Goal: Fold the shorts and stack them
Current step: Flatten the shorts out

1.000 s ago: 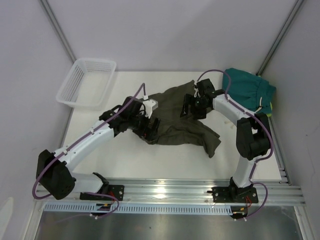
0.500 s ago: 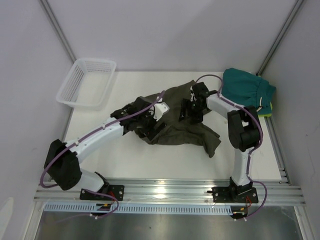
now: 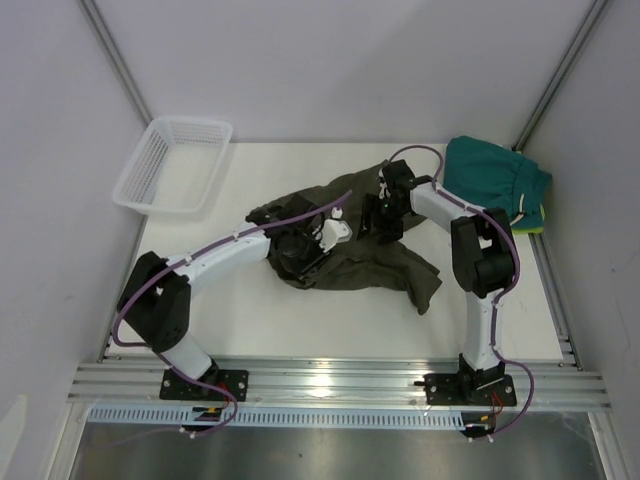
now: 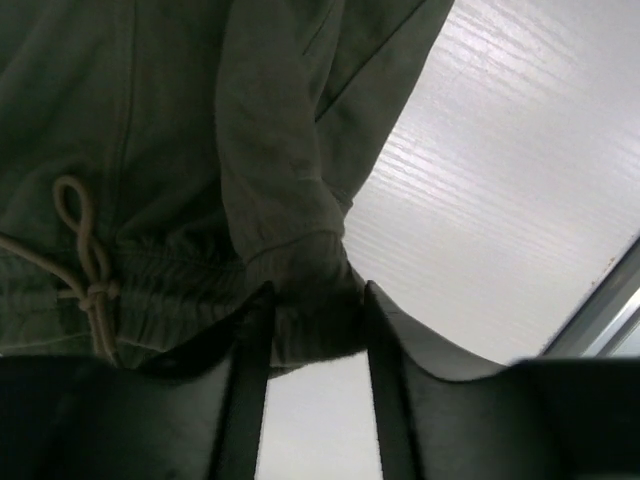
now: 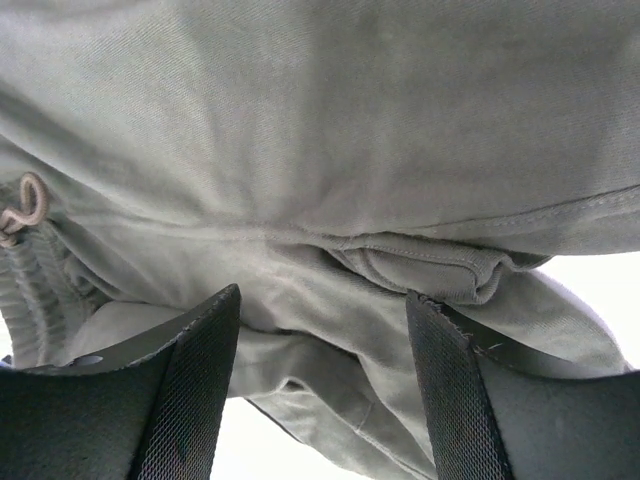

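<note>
The olive-green shorts [image 3: 365,255] lie crumpled in the middle of the table, their pale drawstring [image 4: 85,265] showing in the left wrist view. My left gripper [image 3: 303,247] is down on their left part. Its jaws [image 4: 316,290] are closing on a bunched fold of the waistband [image 4: 300,325], which fills the gap between the fingers. My right gripper [image 3: 379,221] is at the shorts' upper right part. It [image 5: 322,295] stands open, wide, with a loose fold of cloth [image 5: 420,265] lying between the fingers, unsqueezed. A folded teal pair [image 3: 495,180] sits at the back right corner.
A white mesh basket [image 3: 175,165] stands at the back left corner. Bare white table [image 3: 250,320] lies in front of the shorts. Grey walls enclose the table on three sides, and a metal rail [image 3: 330,385] runs along the near edge.
My left arm has reached further right over the shorts, and its jaws are closing from wide open onto the waistband. The right gripper has shifted slightly down and narrowed a little.
</note>
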`<state>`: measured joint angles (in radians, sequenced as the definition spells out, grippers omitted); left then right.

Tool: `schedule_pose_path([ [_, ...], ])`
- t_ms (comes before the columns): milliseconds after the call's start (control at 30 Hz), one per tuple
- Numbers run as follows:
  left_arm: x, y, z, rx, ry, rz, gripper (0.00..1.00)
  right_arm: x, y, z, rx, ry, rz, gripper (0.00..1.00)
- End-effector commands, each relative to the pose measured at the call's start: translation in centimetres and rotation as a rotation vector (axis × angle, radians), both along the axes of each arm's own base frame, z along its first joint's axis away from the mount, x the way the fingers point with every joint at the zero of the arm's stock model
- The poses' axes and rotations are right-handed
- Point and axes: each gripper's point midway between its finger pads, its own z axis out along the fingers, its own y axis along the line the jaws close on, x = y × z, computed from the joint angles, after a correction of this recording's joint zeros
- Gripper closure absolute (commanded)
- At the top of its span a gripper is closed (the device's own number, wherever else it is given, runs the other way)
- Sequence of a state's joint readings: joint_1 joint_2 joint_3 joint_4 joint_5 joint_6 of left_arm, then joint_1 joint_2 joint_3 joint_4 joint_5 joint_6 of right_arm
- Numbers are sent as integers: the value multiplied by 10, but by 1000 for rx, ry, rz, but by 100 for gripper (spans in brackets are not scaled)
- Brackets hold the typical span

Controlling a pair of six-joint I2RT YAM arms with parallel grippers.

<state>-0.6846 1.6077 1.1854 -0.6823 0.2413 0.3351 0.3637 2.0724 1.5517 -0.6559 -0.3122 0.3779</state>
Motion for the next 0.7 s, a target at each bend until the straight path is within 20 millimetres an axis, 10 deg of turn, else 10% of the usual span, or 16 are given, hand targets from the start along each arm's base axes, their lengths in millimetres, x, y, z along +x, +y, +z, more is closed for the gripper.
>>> schedule_pose_path([
  [0, -9, -3, 3, 5, 51, -37, 64, 7, 0, -1, 3, 4, 5, 31],
  [167, -28, 6, -10, 13, 111, -13, 99, 14, -6, -3, -4, 6, -6, 31],
  [567, -113, 43, 10, -5, 3, -119, 100, 24, -19, -18, -35, 48, -14, 31],
  [667, -95, 49, 38, -51, -156, -9, 100, 21, -21, -23, -47, 61, -15, 31],
])
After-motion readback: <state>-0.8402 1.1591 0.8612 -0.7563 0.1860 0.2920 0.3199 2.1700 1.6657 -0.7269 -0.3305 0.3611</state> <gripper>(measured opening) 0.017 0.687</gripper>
